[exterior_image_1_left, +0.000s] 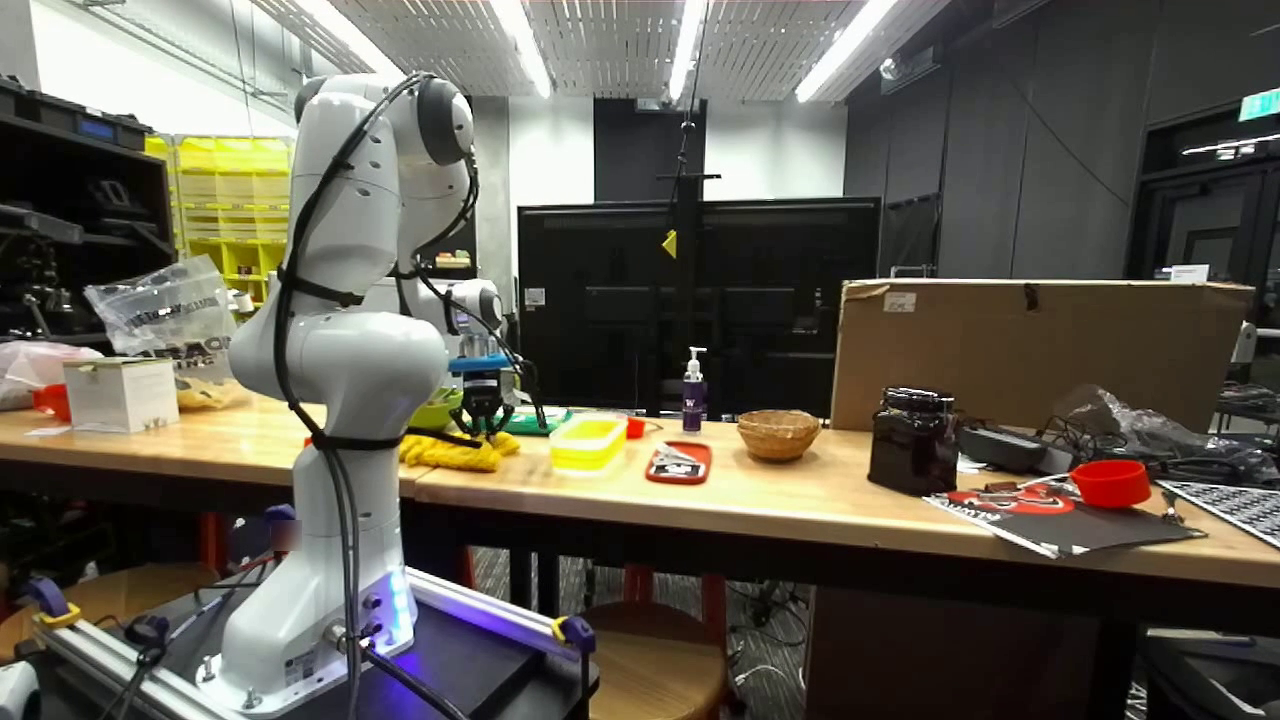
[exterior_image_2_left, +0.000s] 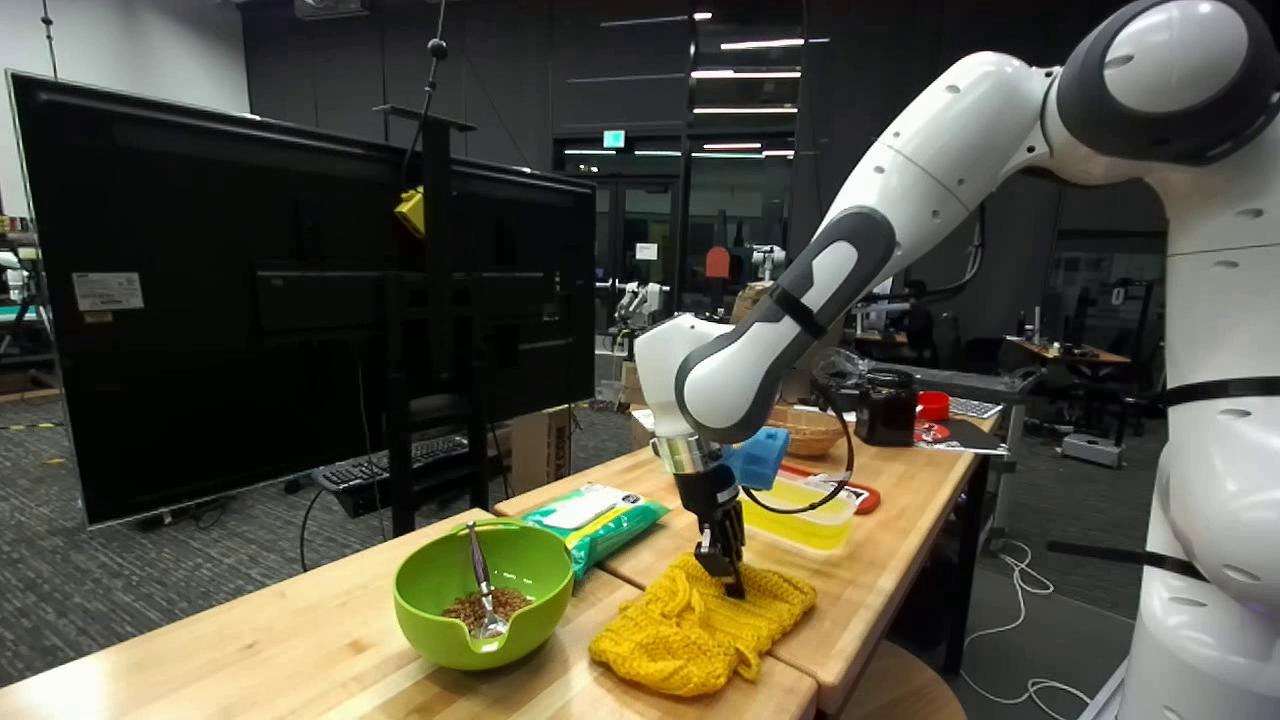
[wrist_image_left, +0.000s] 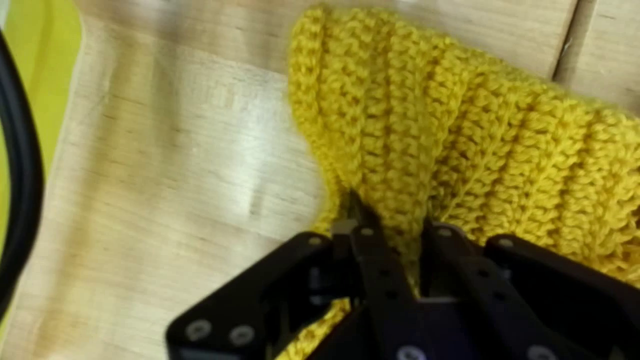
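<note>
My hand (wrist_image_left: 392, 215) points down, clamped on a raised fold of yellow knitted cloth (exterior_image_2_left: 680, 640); the rest of the cloth lies directly beneath, spreading around my grip on a pale wooden surface (exterior_image_2_left: 250, 650). In an exterior view, a green bowl (exterior_image_2_left: 430, 625) sits left of my hand, holding a metal spoon (exterior_image_2_left: 480, 570) and brown bits (exterior_image_2_left: 510, 602). A green plastic packet (exterior_image_2_left: 600, 530) lies between the two, farther back. Near my hand's right is a yellow tub (exterior_image_2_left: 800, 530); beyond it come a red tray (exterior_image_2_left: 870, 498) and a wicker basket (exterior_image_1_left: 778, 440).
</note>
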